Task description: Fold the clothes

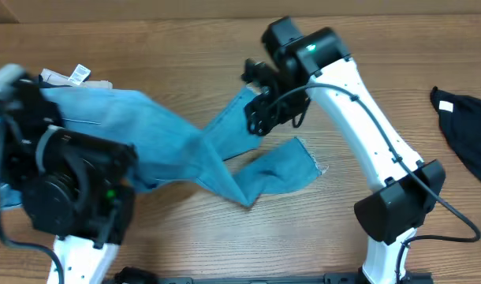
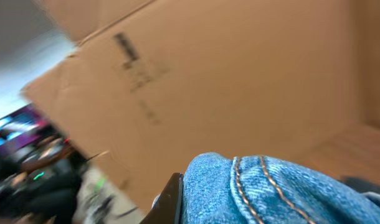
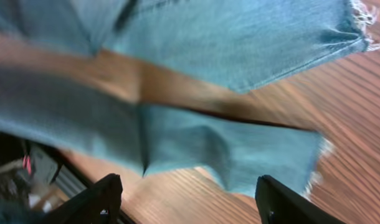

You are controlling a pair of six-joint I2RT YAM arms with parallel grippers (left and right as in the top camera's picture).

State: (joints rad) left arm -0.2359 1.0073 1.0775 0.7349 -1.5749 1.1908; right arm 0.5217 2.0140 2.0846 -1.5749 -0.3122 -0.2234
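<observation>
The clothes in play are light-blue jeans (image 1: 169, 142), spread from the left of the table to its middle, with frayed leg hems (image 1: 307, 162) pointing right. My left gripper (image 1: 27, 118) is raised at the left and shut on a stitched fold of the jeans (image 2: 271, 193). Only one of its dark fingers (image 2: 170, 200) shows; denim hides the other. My right gripper (image 1: 256, 117) hovers over the upper leg (image 3: 227, 43), open, with bare wood between its fingers (image 3: 103, 199). The lower leg (image 3: 240, 155) lies just ahead of them.
A black garment (image 1: 465, 134) lies at the right edge of the wooden table (image 1: 185, 47). A white label (image 1: 76, 74) pokes out at the jeans' top left. The right arm's base (image 1: 394, 213) stands at the front right.
</observation>
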